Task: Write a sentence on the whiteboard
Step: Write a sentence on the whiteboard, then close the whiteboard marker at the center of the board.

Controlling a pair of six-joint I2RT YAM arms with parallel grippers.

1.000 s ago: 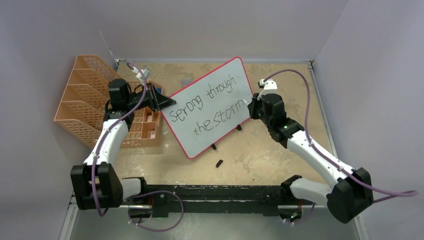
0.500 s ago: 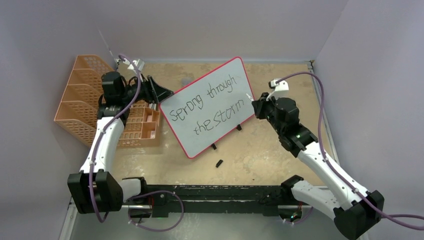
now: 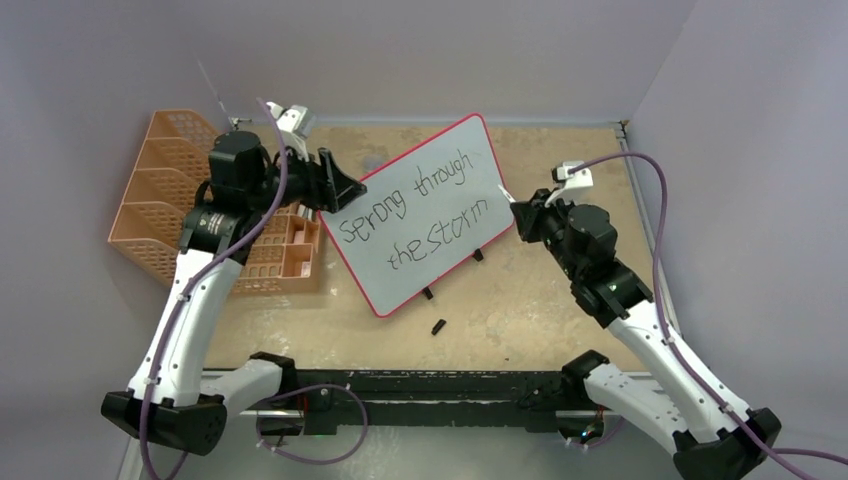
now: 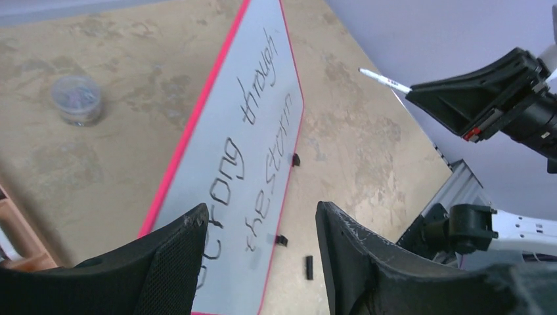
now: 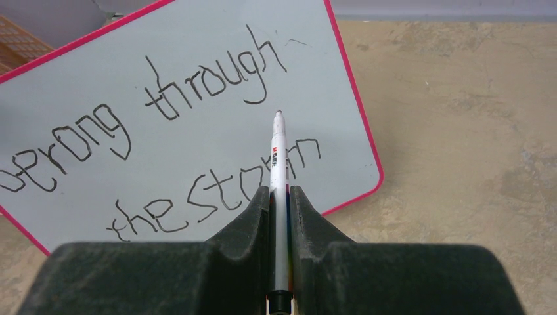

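On the far left of the table (image 3: 560, 300), an orange mesh file rack (image 3: 160, 200) stands against the wall, with a low orange compartment tray (image 3: 290, 255) just beside it on the right. The left arm rises over the rack. The left gripper (image 3: 345, 195) hangs near the upper-left edge of the whiteboard (image 3: 440, 170), its fingers (image 4: 348, 249) spread apart and gripping nothing; in the left wrist view the board shows through the gap between them. A small clear round container (image 4: 79, 98) sits on the table behind the board. The whiteboard occupies the middle of the table, turned on a diagonal, red-pink frame all round, leaning back on two small black feet (image 3: 428, 293) along its near edge, its left corner close to the tray. The sentence (image 3: 415, 215) runs across it in two slanted lines of thin black letters, roughly "Sprong through / the storm". A small black piece (image 3: 438, 326) lies loose on the table in front of the board, apart from it. To the right, the right gripper (image 3: 522, 208) is clamped on a white marker (image 3: 505, 192), which runs straight out between the closed fingers (image 5: 253, 216). The marker tip points toward the board's right edge, near the end of "storm", but stands clear of the surface. The right arm stretches back to its base at the near right corner.
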